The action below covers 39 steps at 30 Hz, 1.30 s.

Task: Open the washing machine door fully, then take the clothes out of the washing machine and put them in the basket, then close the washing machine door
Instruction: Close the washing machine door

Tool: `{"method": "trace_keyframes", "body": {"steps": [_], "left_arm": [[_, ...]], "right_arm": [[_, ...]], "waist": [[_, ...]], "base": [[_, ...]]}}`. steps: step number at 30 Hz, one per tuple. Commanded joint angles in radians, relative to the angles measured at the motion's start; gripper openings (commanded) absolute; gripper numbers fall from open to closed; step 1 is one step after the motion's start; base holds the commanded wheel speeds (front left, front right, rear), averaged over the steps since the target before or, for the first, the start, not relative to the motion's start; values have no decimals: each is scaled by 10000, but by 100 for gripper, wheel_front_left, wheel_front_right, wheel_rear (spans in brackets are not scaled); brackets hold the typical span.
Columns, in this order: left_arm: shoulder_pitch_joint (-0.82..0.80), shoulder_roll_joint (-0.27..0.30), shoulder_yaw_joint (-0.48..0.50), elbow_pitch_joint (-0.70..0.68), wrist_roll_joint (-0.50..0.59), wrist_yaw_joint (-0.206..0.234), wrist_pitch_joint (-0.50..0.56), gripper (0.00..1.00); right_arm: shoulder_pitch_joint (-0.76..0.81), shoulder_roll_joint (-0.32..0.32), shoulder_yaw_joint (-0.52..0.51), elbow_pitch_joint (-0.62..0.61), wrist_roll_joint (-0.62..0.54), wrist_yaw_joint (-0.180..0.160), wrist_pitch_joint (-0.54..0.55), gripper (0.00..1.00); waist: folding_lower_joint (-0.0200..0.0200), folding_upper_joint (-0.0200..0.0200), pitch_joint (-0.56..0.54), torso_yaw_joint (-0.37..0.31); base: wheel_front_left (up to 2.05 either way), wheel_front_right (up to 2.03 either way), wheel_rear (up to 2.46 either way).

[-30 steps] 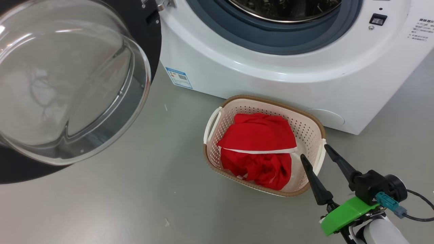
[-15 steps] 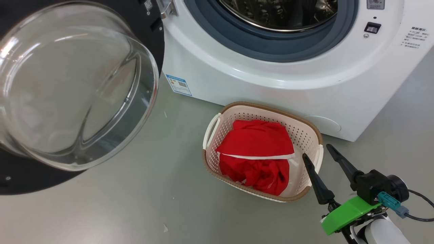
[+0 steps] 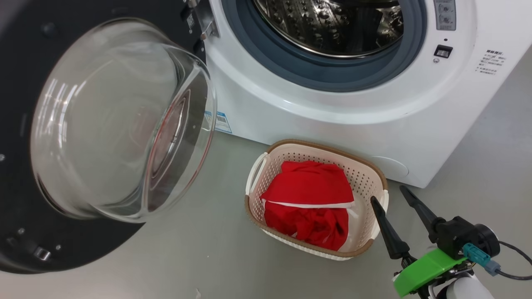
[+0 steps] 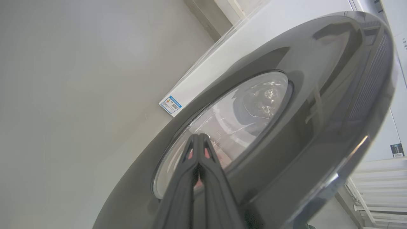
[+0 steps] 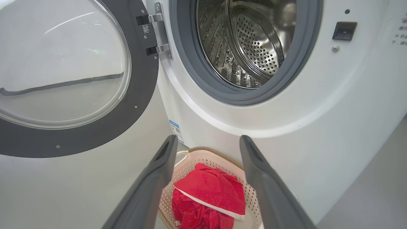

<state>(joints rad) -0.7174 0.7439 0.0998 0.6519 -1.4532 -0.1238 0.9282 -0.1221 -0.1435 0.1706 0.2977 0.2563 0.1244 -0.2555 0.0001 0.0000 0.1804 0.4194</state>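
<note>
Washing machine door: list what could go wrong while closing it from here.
1. The left gripper, shut, has only its tips toward the glossy washing machine door; pushing, it may slide off.
2. The basket stands close before the washing machine; the swinging door might clip it.

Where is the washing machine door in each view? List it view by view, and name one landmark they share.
Head view: washing machine door, left half, swung open.
Left wrist view: door's outer face, centre to right.
Right wrist view: door at upper left, inner side showing.
Shared landmark: blue label, low on the white front.
</note>
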Motion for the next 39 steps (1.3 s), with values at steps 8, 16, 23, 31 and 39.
{"method": "trace_keyframes", "body": {"steps": [8, 16, 23, 31, 39], "left_arm": [[625, 668, 100, -1857, -491, -69, 411, 0], [1172, 583, -81, -3255, -730, -69, 464, 0], [1569, 501, -353, -4381, -720, -69, 366, 0], [1633, 325, -911, -5308, -446, -69, -26, 0], [1434, 117, -1482, -5867, -378, -69, -514, 0]], "right_arm": [[391, 135, -5, -363, 159, 63, -63, 100], [667, 220, -134, -448, 185, 63, -63, 100], [852, 285, -205, -500, 224, 63, -63, 100], [896, 331, -284, -561, 208, 63, -63, 100], [862, 442, -318, -583, 217, 63, -63, 100]], "waist": [[-1, 0, -483, -183], [-1, 0, -804, -437], [-1, 0, -980, -650], [-1, 0, -1000, -881], [-1, 0, -1001, -1331]], "base": [[0, 0, 0], [0, 0, 0], [0, 0, 0], [0, 0, 0], [0, 0, 0]]}}
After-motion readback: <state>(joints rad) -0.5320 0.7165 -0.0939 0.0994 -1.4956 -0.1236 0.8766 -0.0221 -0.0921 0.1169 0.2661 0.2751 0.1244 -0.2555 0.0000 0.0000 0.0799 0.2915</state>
